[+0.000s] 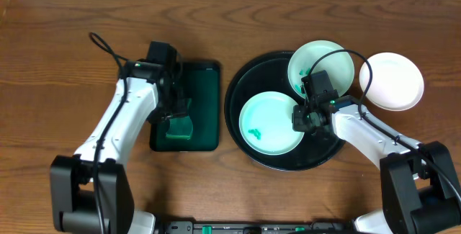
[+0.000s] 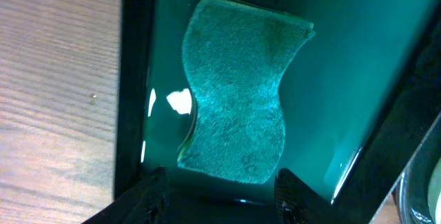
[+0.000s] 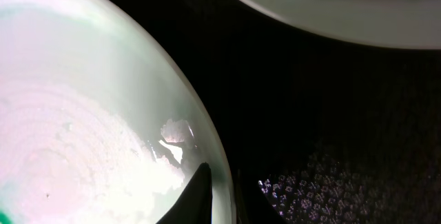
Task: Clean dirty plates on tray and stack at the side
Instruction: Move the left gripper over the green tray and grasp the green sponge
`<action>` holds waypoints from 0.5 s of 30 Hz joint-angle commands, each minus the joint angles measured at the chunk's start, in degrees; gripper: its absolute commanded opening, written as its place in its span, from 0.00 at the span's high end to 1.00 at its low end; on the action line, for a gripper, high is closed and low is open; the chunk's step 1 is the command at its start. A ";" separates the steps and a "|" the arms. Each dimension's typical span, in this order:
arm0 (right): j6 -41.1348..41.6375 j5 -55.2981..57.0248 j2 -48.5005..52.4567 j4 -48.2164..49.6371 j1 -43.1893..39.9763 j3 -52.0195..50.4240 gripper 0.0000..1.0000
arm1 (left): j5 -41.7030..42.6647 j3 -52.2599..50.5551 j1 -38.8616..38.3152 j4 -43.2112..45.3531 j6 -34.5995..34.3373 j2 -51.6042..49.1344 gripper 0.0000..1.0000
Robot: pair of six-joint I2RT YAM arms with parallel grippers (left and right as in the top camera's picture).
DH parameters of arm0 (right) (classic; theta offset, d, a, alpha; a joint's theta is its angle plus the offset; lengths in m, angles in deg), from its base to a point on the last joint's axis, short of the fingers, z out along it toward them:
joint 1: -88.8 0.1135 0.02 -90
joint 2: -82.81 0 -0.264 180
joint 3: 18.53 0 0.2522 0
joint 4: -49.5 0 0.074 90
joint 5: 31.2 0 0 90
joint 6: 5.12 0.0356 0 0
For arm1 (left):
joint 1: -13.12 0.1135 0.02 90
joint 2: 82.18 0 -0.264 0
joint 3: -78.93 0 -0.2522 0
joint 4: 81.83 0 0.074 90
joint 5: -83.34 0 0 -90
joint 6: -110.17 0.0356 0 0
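The front plate, teal-smeared, was laid flat on the black tray. The back plate was propped on the tray's far-right rim. The third plate was parked on the worktop just right of the tray. The right gripper was set at the front plate's right rim with one finger over the edge. Clamped or not couldn't be told, tbh. The left gripper was held released over the sponge in the green tray.

The left arm and the right arm are clad in smooth white shells and mounted on blocky black bases. The wrists are black, as are the left tool and the right tool. A thin black cable is looped from each wrist.
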 commanded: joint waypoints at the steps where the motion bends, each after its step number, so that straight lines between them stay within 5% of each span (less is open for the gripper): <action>1: -0.33 0.81 0.90 -0.04 0.02 -0.46 0.91 | -0.68 -0.35 -0.28 1.09 -1.55 -3.13 0.44; 15: -0.33 0.81 0.90 0.13 0.04 -0.46 0.89 | 0.42 -0.35 -0.28 5.20 -1.53 -12.59 0.45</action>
